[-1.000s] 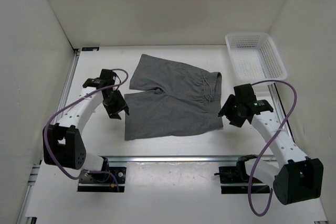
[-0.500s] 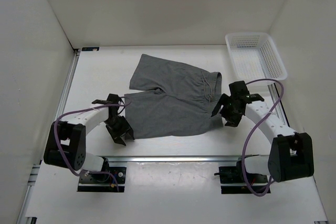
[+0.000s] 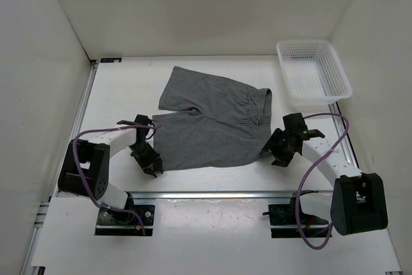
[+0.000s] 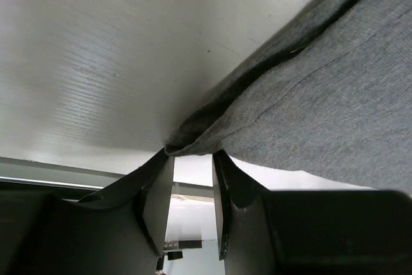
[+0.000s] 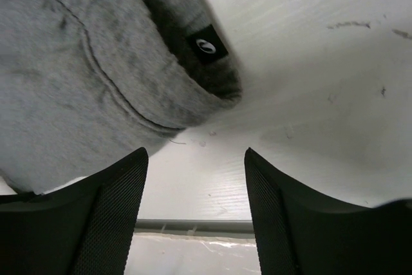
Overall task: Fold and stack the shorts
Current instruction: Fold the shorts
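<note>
Lying on the table [image 3: 116,88]: one pair of plain mid-grey soft jersey shorts [image 3: 212,123], spread flat around the middle, closer to the back edge than the front.
Shorts' heading: waistband and drawstring toward the right edge, both legs toward the left edge. The long axis runs left to right, canted a little so the far leg reaches toward the back.
Left fingers [image 3: 151,165], seen from above: low at the front hem corner of the near leg, probably placed there to lift that corner for the fold.
Right fingers [image 3: 278,154], seen from above: low just beside the waistband's front corner. I judge this pairs with the left so both ends of the front edge can rise together.
White plastic mesh basket [image 3: 314,69]: back right corner, only a little apart from the shorts.
Left wrist view: fingers a narrow gap apart, with light showing between them. The hem corner lies right at their tips, not clamped as far as I can see.
Right wrist view: fingers spread wide with bare table between. The waistband corner with its small black label [image 5: 207,44] lies just ahead, untouched.
Step in hand: likely taking both front corners; fold not yet begun.
</note>
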`<action>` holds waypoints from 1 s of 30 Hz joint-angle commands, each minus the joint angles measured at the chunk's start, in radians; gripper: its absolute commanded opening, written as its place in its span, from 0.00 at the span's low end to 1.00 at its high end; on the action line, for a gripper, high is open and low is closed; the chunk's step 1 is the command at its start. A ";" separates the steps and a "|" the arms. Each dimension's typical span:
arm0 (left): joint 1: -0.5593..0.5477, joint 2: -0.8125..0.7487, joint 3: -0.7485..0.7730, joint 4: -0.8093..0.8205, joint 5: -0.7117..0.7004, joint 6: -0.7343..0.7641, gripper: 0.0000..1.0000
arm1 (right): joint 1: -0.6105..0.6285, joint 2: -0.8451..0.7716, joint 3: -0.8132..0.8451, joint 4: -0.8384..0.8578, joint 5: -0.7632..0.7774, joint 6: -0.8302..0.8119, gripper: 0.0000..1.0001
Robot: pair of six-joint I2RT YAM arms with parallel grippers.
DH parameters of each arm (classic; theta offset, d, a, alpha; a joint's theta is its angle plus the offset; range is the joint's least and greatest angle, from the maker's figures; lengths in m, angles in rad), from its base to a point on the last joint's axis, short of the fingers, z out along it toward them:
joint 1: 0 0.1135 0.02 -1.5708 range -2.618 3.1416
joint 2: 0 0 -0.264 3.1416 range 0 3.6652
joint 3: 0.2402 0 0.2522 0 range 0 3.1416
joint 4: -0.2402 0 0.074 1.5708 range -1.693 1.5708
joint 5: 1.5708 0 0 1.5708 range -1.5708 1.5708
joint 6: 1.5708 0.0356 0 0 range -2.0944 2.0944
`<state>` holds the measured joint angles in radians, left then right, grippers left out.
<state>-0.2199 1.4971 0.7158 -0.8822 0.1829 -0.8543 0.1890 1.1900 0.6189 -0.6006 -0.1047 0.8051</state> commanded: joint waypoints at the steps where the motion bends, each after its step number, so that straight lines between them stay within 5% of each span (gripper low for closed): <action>1: -0.009 -0.024 0.010 0.052 -0.095 -0.023 0.42 | -0.003 -0.006 -0.013 0.085 -0.007 0.014 0.66; 5: -0.009 -0.049 0.001 0.052 -0.106 -0.032 0.40 | -0.013 0.037 -0.004 0.122 0.005 0.014 0.63; 11: -0.009 -0.120 0.001 0.052 -0.097 -0.043 0.57 | -0.013 0.097 0.005 0.170 0.005 0.014 0.62; 17: -0.009 -0.120 0.001 0.052 -0.106 -0.052 0.56 | -0.013 0.108 0.005 0.179 -0.015 0.005 0.62; 23: -0.009 -0.101 0.010 0.052 -0.146 -0.052 0.41 | -0.022 0.117 0.005 0.188 -0.015 0.005 0.62; 25: -0.009 -0.074 0.019 0.052 -0.155 -0.052 0.25 | -0.022 0.128 0.005 0.197 -0.015 0.005 0.62; 27: -0.009 -0.035 0.019 0.052 -0.165 -0.043 0.11 | -0.022 0.138 0.005 0.206 -0.006 0.005 0.57; 29: -0.009 -0.035 0.031 0.052 -0.165 -0.034 0.11 | -0.022 0.158 0.005 0.216 0.008 0.005 0.50; 30: -0.009 -0.035 0.045 0.052 -0.154 -0.034 0.11 | -0.022 0.158 0.014 0.216 0.008 0.005 0.38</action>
<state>-0.2264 1.4540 0.7345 -0.8482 0.0620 -0.8970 0.1719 1.3346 0.6170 -0.4198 -0.1120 0.8089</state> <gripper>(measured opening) 0.132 0.419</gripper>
